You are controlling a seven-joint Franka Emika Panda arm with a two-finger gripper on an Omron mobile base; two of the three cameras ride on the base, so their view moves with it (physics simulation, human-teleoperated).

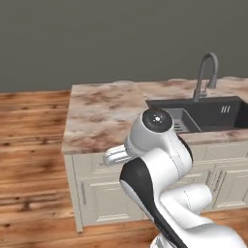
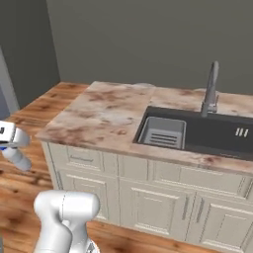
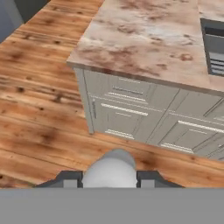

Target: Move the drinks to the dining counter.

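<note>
Whitish bottle (image 3: 109,171) clamped between tool (image 3: 109,178) fingers, beside dining counter (image 3: 144,43)

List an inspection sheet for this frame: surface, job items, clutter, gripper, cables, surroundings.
Surface: dining counter, marbled top, with dark sink and grey faucet.
Job's things: whitish bottle between the fingertips, held over the floor, not yet at the counter.
Clutter: a grey rack in the sink basin; nothing else seen.
Grippers: gripper shut on the whitish bottle, short of the counter's end.
Cables: nothing seen.
Surroundings: wooden floor, grey wall, pale drawer fronts.
</note>
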